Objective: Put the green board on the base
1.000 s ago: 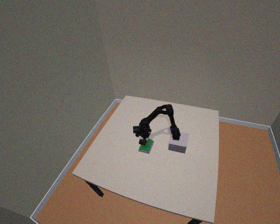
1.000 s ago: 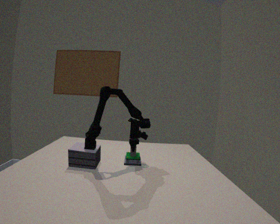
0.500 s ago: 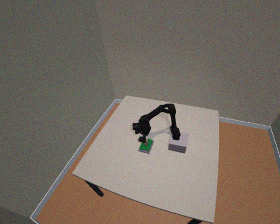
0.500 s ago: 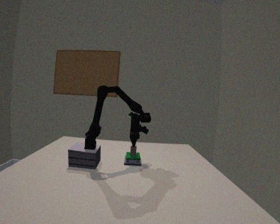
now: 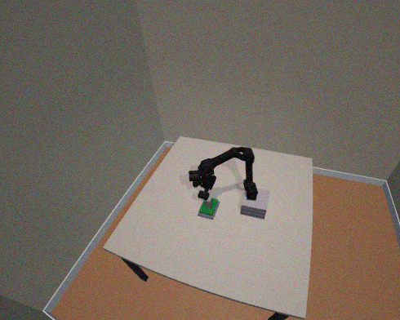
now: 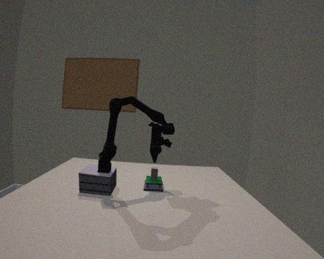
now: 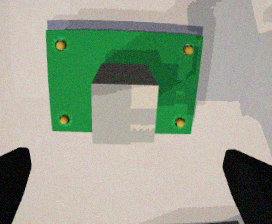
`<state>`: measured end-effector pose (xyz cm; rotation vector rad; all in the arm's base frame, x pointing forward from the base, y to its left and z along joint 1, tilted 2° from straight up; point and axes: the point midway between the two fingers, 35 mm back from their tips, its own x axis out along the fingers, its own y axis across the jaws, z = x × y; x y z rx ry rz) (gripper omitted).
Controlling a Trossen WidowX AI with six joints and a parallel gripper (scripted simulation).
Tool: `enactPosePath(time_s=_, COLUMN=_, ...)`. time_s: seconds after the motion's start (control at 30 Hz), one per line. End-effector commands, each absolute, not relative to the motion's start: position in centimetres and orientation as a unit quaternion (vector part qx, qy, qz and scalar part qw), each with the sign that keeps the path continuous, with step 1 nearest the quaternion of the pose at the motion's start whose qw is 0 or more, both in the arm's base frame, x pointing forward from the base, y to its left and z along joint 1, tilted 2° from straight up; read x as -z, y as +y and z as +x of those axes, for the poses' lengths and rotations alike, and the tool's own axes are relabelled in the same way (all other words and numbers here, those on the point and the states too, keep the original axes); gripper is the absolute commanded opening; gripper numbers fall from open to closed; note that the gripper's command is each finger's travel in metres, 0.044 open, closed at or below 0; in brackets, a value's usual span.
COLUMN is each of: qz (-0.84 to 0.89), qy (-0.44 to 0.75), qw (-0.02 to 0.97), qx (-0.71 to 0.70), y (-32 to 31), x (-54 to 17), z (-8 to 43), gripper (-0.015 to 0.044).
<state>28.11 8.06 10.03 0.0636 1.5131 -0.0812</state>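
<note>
The green board (image 5: 206,210) (image 6: 148,180) (image 7: 72,85) lies level on top of the grey base (image 5: 206,216) (image 6: 153,189) (image 7: 122,25), with its square handle (image 5: 208,202) (image 6: 154,174) (image 7: 112,117) pointing up. In the wrist view a gold pin shows in each corner hole: top left (image 7: 60,45), top right (image 7: 188,50), bottom left (image 7: 64,119) and bottom right (image 7: 180,122). The posts under the board are mostly hidden. My gripper (image 5: 203,196) (image 6: 154,162) (image 7: 128,159) is open and empty. It hangs above the handle, apart from it.
The arm stands on a pale block (image 5: 254,210) (image 6: 96,183) with dark stripes, beside the base, on the large light table (image 5: 232,253) (image 6: 88,228). A brown panel (image 6: 100,84) is on the wall behind. Arm shadows fall across the table.
</note>
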Motion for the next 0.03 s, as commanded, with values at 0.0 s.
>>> enactPosePath(time_s=0.0, qz=0.03, qy=0.687, qw=0.725, qx=0.039, y=8.05, x=-10.09, z=28.09, gripper=0.044)
